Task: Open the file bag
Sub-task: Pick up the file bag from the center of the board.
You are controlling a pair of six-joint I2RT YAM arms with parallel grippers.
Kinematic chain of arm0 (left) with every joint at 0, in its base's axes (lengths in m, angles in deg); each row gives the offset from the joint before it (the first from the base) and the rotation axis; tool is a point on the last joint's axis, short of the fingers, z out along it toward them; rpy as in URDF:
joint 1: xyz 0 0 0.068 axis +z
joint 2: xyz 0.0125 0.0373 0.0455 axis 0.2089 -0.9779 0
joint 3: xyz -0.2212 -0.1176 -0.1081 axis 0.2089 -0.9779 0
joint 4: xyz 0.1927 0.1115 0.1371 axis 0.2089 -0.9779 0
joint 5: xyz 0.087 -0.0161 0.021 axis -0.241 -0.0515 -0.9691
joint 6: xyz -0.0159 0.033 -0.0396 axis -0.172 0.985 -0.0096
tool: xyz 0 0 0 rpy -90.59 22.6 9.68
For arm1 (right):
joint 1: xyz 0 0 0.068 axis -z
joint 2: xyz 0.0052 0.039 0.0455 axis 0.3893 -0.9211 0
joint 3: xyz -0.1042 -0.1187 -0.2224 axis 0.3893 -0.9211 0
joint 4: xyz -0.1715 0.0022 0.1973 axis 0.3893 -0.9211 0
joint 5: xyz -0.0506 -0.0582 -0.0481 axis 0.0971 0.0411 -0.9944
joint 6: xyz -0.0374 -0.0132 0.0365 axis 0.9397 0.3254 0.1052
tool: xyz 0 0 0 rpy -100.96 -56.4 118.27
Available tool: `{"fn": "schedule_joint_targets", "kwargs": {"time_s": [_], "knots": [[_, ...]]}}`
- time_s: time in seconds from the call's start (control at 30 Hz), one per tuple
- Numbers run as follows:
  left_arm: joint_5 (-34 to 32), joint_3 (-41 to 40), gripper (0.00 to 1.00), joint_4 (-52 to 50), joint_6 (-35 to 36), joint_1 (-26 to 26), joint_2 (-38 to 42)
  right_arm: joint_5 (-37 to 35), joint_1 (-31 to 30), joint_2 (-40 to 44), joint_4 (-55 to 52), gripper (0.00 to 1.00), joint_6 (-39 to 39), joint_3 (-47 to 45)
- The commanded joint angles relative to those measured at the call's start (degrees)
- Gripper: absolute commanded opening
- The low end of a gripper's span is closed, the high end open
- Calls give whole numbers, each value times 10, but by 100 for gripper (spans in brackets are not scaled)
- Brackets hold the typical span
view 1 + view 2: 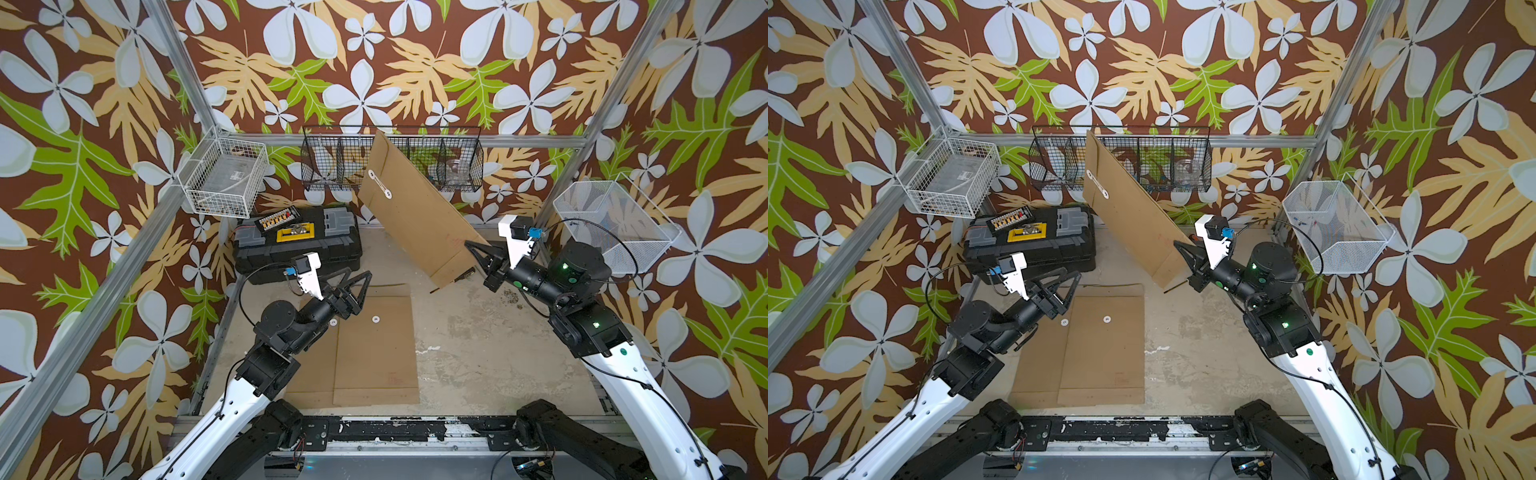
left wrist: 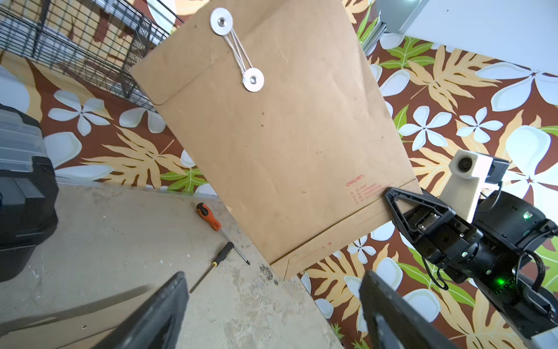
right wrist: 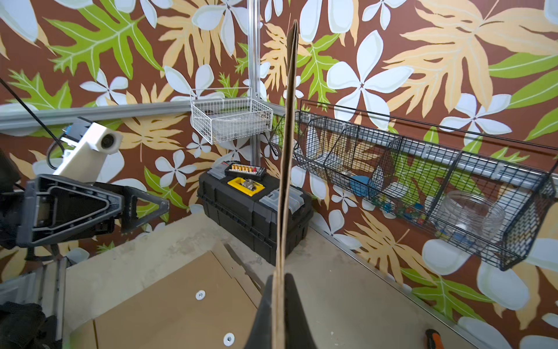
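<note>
Step in hand: file bag (image 1: pixel 415 208) presented for unfastening. Right gripper (image 1: pixel 468 244) is clamped on its bottom corner, holding it raised at one o'clock over the table (image 1: pixel 478 353). Left gripper (image 1: pixel 358 274), jaws apart and empty, stands at eight o'clock of the bag. Next move, judged: grip the bag's left edge near its lower corner. The left wrist view shows the string wound between two discs. The right wrist view shows only the bag's edge.

Red "deli" brand print, tilted, on file bag (image 2: pixel 271 145); smaller lines illegible.
</note>
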State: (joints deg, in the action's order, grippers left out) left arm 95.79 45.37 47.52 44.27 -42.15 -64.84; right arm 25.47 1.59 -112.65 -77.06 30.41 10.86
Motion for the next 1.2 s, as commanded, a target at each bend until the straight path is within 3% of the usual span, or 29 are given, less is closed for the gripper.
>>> {"fn": "schedule_joint_targets", "kwargs": {"time_s": [0.0, 0.17, 0.27, 0.6, 0.93, 1.03, 1.17], "knots": [[66, -3, 88, 63, -18, 36, -8, 43, 0, 6, 101, 0, -54, -9], [206, -4, 88, 200, -94, 132, -65, 81, 0, 16, 127, 0, -62, -12], [245, 15, 89, 250, -100, 152, -96, 108, 0, 23, 147, 0, -81, -9], [271, 57, 89, 295, -82, 152, -94, 185, -1, 52, 270, 0, -232, -29], [299, 104, 85, 321, -95, 152, -115, 199, -5, 90, 377, 0, -349, -83], [314, 123, 80, 340, -104, 152, -126, 197, -8, 96, 435, 0, -400, -109], [334, 135, 65, 395, -147, 152, -133, 157, -12, 110, 490, 0, -446, -152]]}}
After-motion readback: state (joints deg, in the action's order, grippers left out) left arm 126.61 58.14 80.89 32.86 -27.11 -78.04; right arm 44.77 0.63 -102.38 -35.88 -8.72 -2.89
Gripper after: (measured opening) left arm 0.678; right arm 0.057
